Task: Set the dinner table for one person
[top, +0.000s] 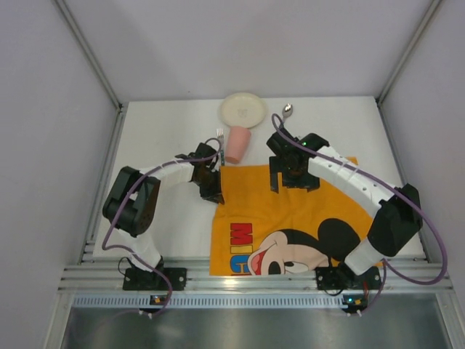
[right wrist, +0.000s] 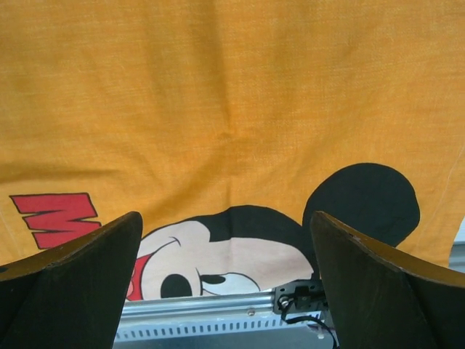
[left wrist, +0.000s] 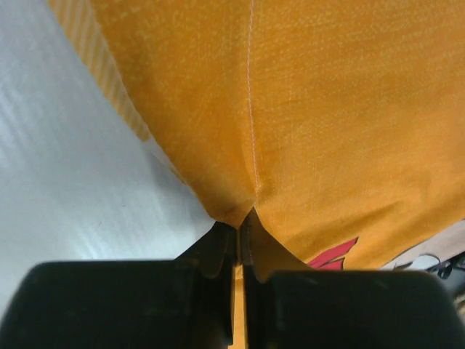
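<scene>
The white dinner table [top: 156, 138] carries an orange Mickey Mouse placemat [top: 290, 207] near its front edge. My left gripper [top: 213, 192] is shut on the placemat's left edge. In the left wrist view the gripper [left wrist: 240, 220] pinches a puckered fold of the cloth [left wrist: 327, 109] above the table [left wrist: 65, 182]. My right gripper [top: 293, 182] is open and empty over the placemat's far edge. In the right wrist view the gripper [right wrist: 225, 218] has its fingers [right wrist: 80, 269] spread wide above the cloth [right wrist: 218, 87].
A cream plate [top: 243, 109] sits at the back of the table. A pink cup [top: 237, 144] lies on its side in front of it, with a fork [top: 220, 137] to its left. A spoon [top: 286, 111] lies to the right of the plate. White walls enclose the table.
</scene>
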Tool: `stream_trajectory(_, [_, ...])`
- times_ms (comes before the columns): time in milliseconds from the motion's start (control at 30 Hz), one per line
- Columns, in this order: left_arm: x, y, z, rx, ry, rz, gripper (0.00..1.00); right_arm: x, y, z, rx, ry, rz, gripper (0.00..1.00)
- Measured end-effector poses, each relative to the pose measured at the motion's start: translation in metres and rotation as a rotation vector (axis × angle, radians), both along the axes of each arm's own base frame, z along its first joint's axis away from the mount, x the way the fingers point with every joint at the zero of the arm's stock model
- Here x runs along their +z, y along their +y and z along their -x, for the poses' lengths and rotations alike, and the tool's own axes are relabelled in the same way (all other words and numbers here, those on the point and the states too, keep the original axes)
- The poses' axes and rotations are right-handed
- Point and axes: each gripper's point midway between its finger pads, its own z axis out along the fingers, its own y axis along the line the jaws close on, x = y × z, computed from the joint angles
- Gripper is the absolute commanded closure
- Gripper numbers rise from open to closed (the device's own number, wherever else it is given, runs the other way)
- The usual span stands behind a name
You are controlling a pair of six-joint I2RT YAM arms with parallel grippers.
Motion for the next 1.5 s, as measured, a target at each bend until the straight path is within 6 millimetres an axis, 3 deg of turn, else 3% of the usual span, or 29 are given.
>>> stream_trajectory(167, [0.001, -0.007, -0.012, 0.026, 0.007, 0.036, 1.00, -0.004, -0.016, -0.020, -0.021, -0.012, -0.027, 0.00])
stream_trajectory(233, [0.001, 0.002, -0.018, 0.066, 0.007, 0.041, 1.00, -0.001, -0.017, -0.032, -0.009, -0.021, -0.066, 0.00])
stream_trajectory(300, [0.002, 0.022, -0.026, 0.134, 0.002, 0.031, 1.00, 0.006, -0.010, -0.049, 0.020, -0.030, -0.113, 0.00])
stream_trajectory(367, [0.002, 0.056, -0.040, 0.238, -0.006, 0.009, 1.00, 0.016, 0.005, -0.074, 0.063, -0.055, -0.173, 0.00])
stream_trajectory(500, [0.003, 0.110, -0.060, 0.389, -0.028, -0.049, 1.00, 0.042, 0.060, -0.149, 0.190, -0.143, -0.333, 0.00])
stream_trajectory(567, [0.003, 0.119, -0.062, 0.406, -0.034, -0.082, 1.00, 0.053, 0.089, -0.194, 0.249, -0.208, -0.421, 0.00])
stream_trajectory(667, [0.003, 0.121, -0.061, 0.403, -0.038, -0.111, 1.00, 0.052, 0.115, -0.250, 0.283, -0.278, -0.540, 0.00])
stream_trajectory(800, [0.003, 0.123, -0.057, 0.407, -0.028, -0.132, 1.00, 0.017, 0.111, -0.285, 0.214, -0.249, -0.650, 0.00])
stream_trajectory(967, [0.003, 0.125, -0.053, 0.417, -0.007, -0.146, 1.00, -0.036, 0.099, -0.288, 0.095, -0.141, -0.713, 0.00])
stream_trajectory(1167, [0.004, 0.126, -0.053, 0.424, 0.006, -0.154, 1.00, -0.081, 0.105, -0.248, 0.035, 0.003, -0.744, 0.00])
stream_trajectory(1333, [0.002, 0.125, -0.054, 0.424, 0.018, -0.157, 1.00, -0.074, 0.109, -0.223, 0.019, 0.038, -0.794, 0.00])
stream_trajectory(1500, [0.002, 0.123, -0.056, 0.423, 0.030, -0.152, 1.00, -0.048, 0.121, -0.228, 0.017, -0.009, -0.885, 0.00])
